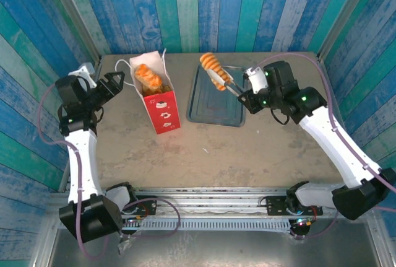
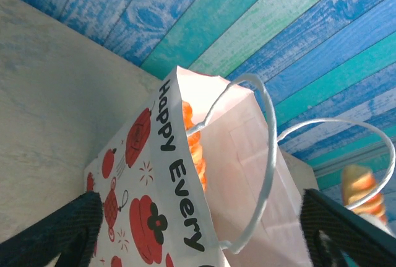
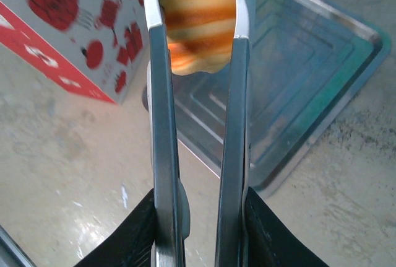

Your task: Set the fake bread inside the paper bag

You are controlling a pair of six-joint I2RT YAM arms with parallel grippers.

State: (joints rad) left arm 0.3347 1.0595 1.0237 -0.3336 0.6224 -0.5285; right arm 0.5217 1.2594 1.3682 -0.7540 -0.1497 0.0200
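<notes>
Tabletop [image 1: 247, 155] of mottled beige runs from the arm bases toward the back. On the near left, the left arm climbs and bends inward, bringing the left gripper [image 1: 119, 83] beside the paper bag [image 1: 162, 107], at its left flank near the top. Its jaws stand wide apart with nothing in them. In the left wrist view the two dark fingers [image 2: 59, 233] sit at the lower corners with the bag's mouth between them, and whether either one brushes the paper is hard to say.

The bag stands upright, left of the table's middle. Its front face is red, and its broad sides are white with red prints and black lettering reading "Happy Every". White cord handles [image 2: 269, 155] loop up from its rim. Orange-brown pastries [image 1: 148, 76] lie inside, showing at the open mouth.

Just right of the bag, apart from it, a grey metal tray [image 1: 216, 111] lies flat. Over the tray's right edge the right gripper [image 1: 246, 93] is clamped on a pair of metal tongs [image 1: 230, 85], its black pads [image 3: 133, 236] pressing the two steel arms from outside. The tongs reach left and pinch a ridged loaf [image 1: 213, 69], striped golden and orange. It hangs in the air above the tray's far left corner, to the right of the bag's mouth.

Behind everything rises a plank wall [image 1: 216, 7] painted blue and green.
</notes>
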